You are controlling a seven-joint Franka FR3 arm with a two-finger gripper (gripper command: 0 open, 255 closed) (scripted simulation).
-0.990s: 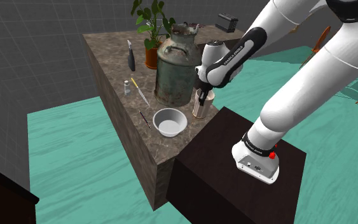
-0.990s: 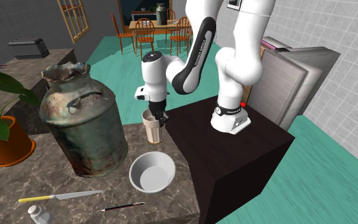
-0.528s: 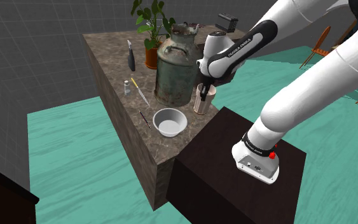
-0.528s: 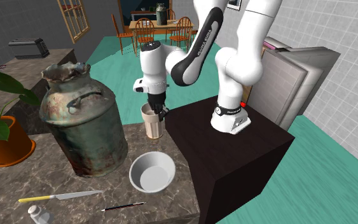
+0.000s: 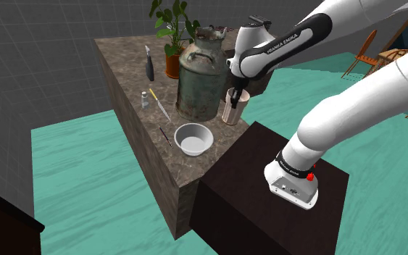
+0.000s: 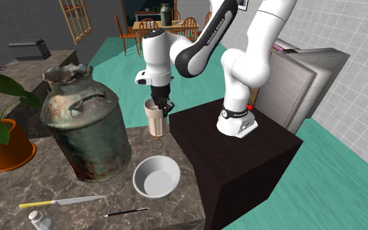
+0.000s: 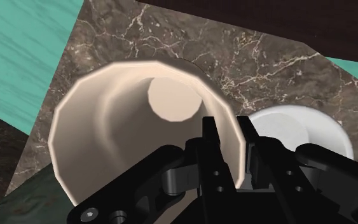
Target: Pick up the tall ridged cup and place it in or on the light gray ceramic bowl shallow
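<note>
The tall ridged cup [image 5: 233,111] is beige and hangs upright a little above the marble counter, beside the rusty milk can. My gripper [image 5: 232,96] comes down from above and is shut on its rim. In the wrist view one finger sits inside the cup [image 7: 107,130] and the other outside, the gripper [image 7: 241,145] clasping the wall on the bowl's side. The shallow light grey bowl [image 5: 193,138] stands empty on the counter, nearer the front edge. From the second exterior view, the cup [image 6: 156,122] hangs under the gripper [image 6: 160,108], with the bowl [image 6: 156,177] in front.
A large rusty milk can [image 5: 199,80] stands close beside the cup. A potted plant [image 5: 172,32], a knife [image 5: 159,106], a small bottle [image 5: 145,99] and a thin pen [image 5: 165,135] lie farther along the counter [image 5: 122,58]. The dark stand [image 5: 260,203] adjoins the counter's end.
The gripper has risen with the cup in its grip, so the cup has left the counter and moved slightly away from the bowl. The arm's forearm has swung upward.
</note>
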